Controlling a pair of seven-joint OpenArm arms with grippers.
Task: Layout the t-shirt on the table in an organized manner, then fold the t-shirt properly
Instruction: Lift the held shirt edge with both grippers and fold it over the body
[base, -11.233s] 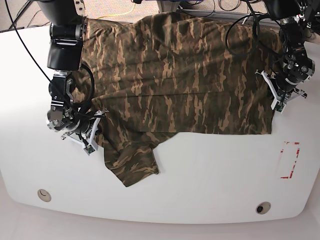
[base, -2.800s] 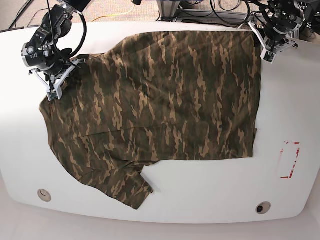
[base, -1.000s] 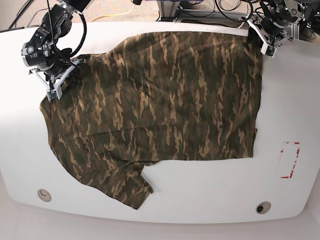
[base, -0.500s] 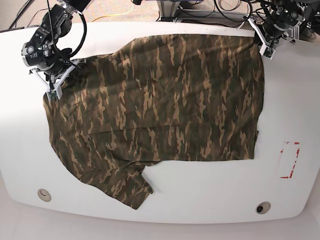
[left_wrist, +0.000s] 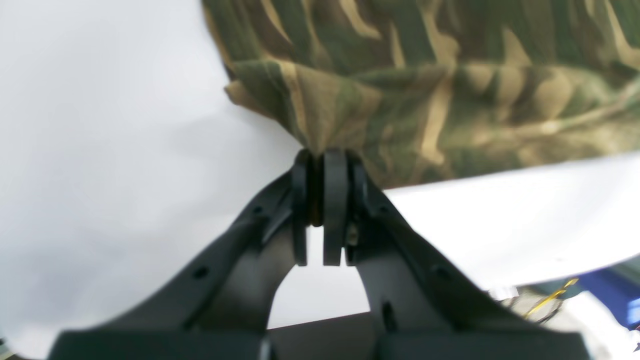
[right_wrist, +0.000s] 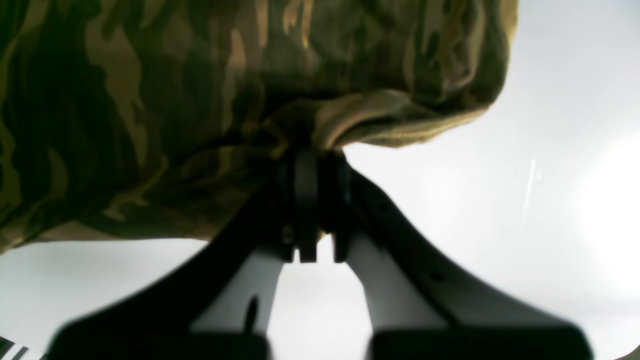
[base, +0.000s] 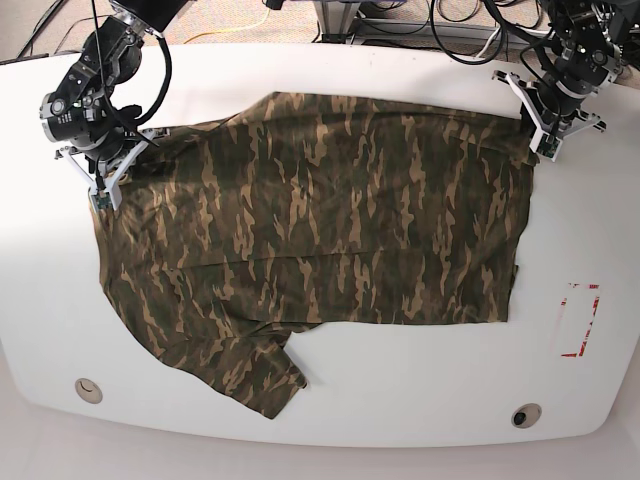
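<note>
The camouflage t-shirt (base: 320, 240) lies spread over the middle of the white table (base: 430, 380), one short sleeve sticking out at the front left. At the far right corner of the cloth my left gripper (base: 537, 140) is shut on the t-shirt; its wrist view shows the t-shirt (left_wrist: 425, 75) bunched into the closed left gripper (left_wrist: 320, 165). At the far left my right gripper (base: 105, 185) is shut on the shirt's other corner; there the t-shirt (right_wrist: 200, 100) gathers into the closed right gripper (right_wrist: 312, 160).
A red tape rectangle (base: 578, 320) marks the table at the right. Two round grommet holes sit near the front edge, one (base: 88, 388) left and one (base: 525, 414) right. Cables and floor lie beyond the far edge.
Both grippers have come toward the front of the table with the shirt's far corners, the left one farther. The shirt's far edge has moved forward and the cloth there is starting to fold over.
</note>
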